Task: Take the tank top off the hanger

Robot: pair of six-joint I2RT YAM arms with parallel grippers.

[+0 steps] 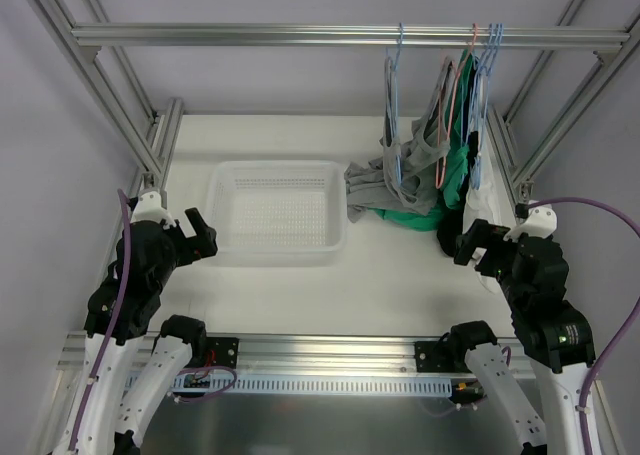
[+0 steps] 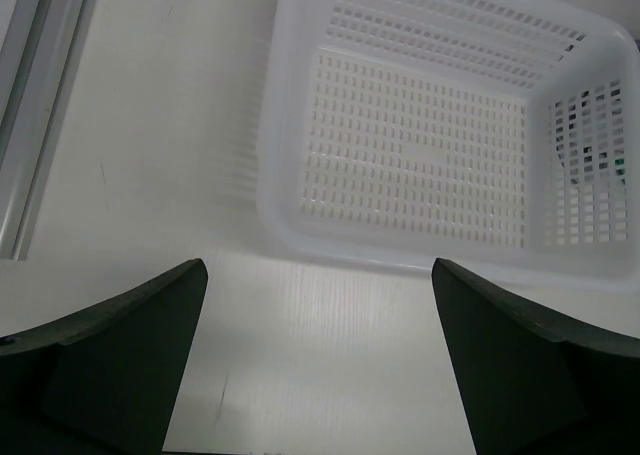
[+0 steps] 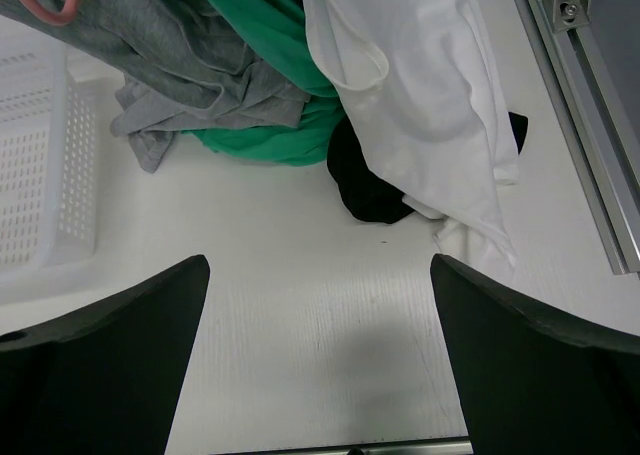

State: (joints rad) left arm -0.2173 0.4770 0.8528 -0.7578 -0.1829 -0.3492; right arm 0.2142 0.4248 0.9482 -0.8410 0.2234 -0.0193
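While the left claw [image 2: 318, 275] and right claw [image 3: 320, 270] both hang wide open and empty, the grey tank top [image 1: 424, 158] droops from its pink hanger [image 1: 447, 80] at far right. Its hem lies crumpled on the tabletop [image 1: 380, 265] among green [image 1: 415, 215], white [image 3: 400, 85] and black [image 3: 365, 190] garments, just right of the basket [image 1: 225, 190].

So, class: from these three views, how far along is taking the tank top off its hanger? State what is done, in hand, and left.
Done: nothing visible. The garments hang from hangers on the rail, and the basket is empty. In hand: nothing; the left gripper and right gripper are open, the right one facing the clothes. Left: the whole removal.
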